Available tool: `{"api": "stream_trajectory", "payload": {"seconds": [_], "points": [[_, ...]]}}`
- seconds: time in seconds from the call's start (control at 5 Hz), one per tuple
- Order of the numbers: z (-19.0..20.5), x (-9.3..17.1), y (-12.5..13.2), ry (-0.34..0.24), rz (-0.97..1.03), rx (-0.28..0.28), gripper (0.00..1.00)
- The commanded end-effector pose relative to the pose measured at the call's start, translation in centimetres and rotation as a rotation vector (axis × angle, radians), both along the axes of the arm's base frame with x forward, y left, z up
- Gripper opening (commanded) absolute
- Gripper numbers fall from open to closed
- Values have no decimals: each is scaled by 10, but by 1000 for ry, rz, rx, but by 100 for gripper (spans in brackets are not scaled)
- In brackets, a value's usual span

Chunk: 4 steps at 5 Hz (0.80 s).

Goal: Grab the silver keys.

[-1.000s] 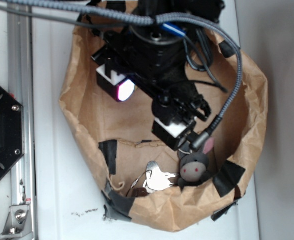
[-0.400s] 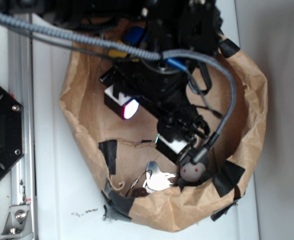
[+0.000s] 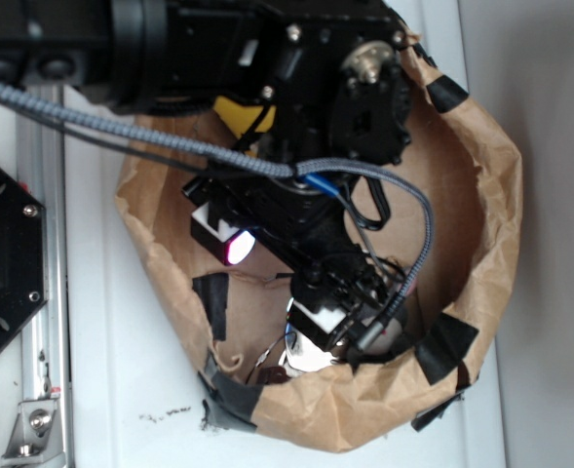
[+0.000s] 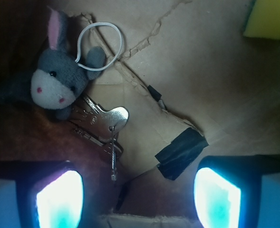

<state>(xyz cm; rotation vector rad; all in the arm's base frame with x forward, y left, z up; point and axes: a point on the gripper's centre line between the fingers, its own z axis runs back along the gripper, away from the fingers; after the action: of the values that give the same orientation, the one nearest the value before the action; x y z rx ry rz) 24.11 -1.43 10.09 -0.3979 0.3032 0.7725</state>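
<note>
Brown paper bag floor (image 4: 216,80) | gripper (image 4: 140,199) fingers apart, empty | silver keys (image 4: 104,121) touch donkey plush (image 4: 54,83) | likely stiff, slippery, flat: pinch bunched blades

The gripper (image 3: 337,330) now sits lower and further toward the near wall of the paper bag (image 3: 481,195) than a second ago, having slid from above the bag's middle down to its bottom corner. It now covers the grey donkey plush (image 4: 54,80), which showed plainly in the exterior view before, and hides only the upper part of the silver keys (image 3: 301,357), leaving much of them in view. More of the black arm (image 3: 296,58) fills the top of that view.
</note>
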Motion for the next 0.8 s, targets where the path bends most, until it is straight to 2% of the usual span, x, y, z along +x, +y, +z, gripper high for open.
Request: {"api": "stream_trajectory", "payload": {"seconds": [0.0,0.4,0.6], "points": [[9,-4,0,-23,-8,0,100],[9,-4,0,-23,-8,0,100],[-1,-8,-15,-19,-95,25,100]]}}
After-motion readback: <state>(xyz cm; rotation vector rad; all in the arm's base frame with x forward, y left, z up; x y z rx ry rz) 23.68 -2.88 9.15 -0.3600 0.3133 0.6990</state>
